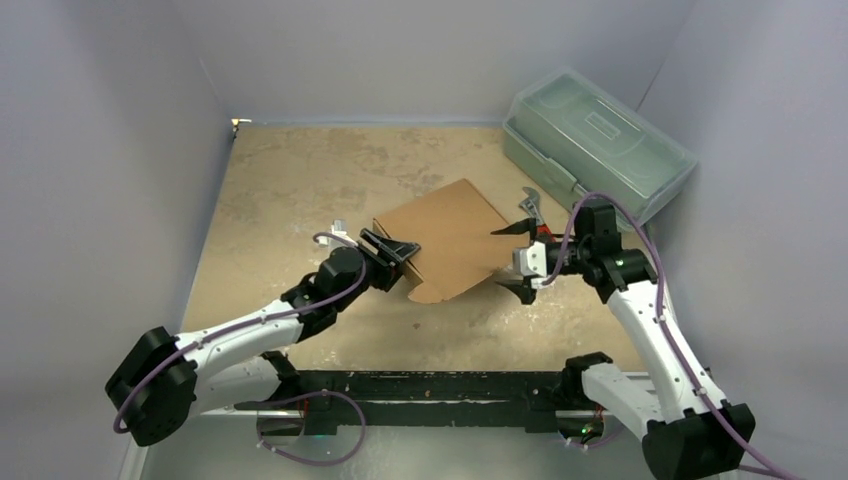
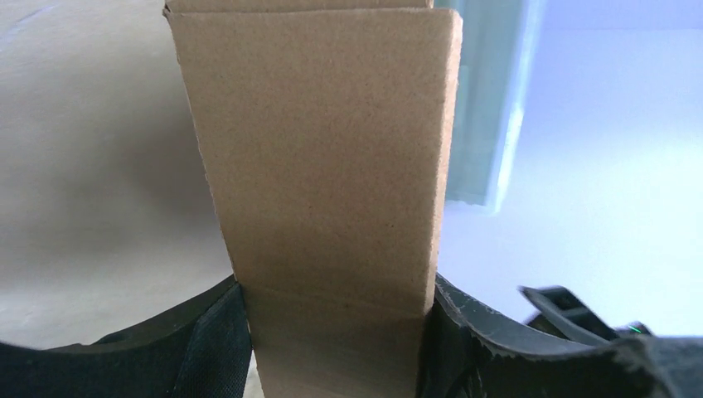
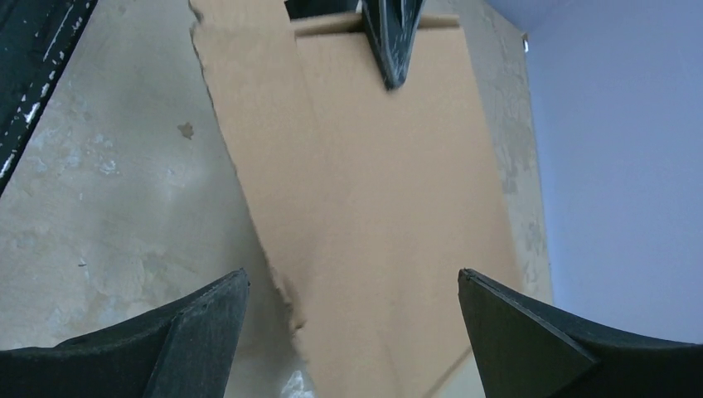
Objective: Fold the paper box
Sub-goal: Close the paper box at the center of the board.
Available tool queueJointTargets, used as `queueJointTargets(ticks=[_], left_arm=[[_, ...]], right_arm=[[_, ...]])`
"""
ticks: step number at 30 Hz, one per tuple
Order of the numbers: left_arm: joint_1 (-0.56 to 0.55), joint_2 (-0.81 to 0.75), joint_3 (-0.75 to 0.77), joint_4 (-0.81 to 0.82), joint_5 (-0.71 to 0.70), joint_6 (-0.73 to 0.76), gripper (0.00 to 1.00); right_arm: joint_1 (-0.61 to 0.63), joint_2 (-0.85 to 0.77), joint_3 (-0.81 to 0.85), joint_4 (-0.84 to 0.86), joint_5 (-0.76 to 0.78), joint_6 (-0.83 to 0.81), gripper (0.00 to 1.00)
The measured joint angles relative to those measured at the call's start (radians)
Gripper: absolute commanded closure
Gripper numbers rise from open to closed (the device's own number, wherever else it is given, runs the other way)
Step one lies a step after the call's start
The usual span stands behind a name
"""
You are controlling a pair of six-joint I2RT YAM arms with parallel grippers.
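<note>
The paper box is a brown cardboard piece held up tilted over the middle of the table. My left gripper is at its left edge and is shut on it. In the left wrist view a cardboard panel fills the gap between the two pads of that gripper. My right gripper is wide open at the box's right edge. In the right wrist view the cardboard lies ahead of and between the fingers without touching them. A left finger shows at the far edge.
A translucent grey-green plastic toolbox stands at the back right, also in the left wrist view. A small metal wrench lies just behind my right gripper. A black rail runs along the near edge. Grey walls enclose the table.
</note>
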Motion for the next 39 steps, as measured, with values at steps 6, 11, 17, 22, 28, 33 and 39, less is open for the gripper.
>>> queueJointTargets(ticks=[6,11,17,22,28,33,39], left_arm=[[0.006,0.080,0.024,-0.110,0.020,-0.037,0.71],[0.021,0.089,0.038,-0.137,0.034,-0.106,0.72],[0.030,0.089,0.040,-0.143,0.039,-0.182,0.72],[0.031,0.087,0.040,-0.138,0.058,-0.241,0.73],[0.035,0.084,0.037,-0.123,0.076,-0.292,0.73],[0.036,0.083,0.024,-0.104,0.084,-0.329,0.72],[0.037,0.078,0.008,-0.082,0.091,-0.355,0.70]], right_arm=[[0.119,-0.022,-0.034,0.116,0.139,0.006,0.01],[0.182,-0.026,-0.129,0.230,0.270,0.020,0.01],[0.284,-0.008,-0.232,0.375,0.393,0.065,0.01],[0.381,0.030,-0.271,0.512,0.495,0.100,0.01],[0.430,0.041,-0.333,0.654,0.589,0.124,0.01],[0.454,0.042,-0.383,0.765,0.648,0.130,0.03],[0.479,0.061,-0.423,0.887,0.709,0.144,0.12]])
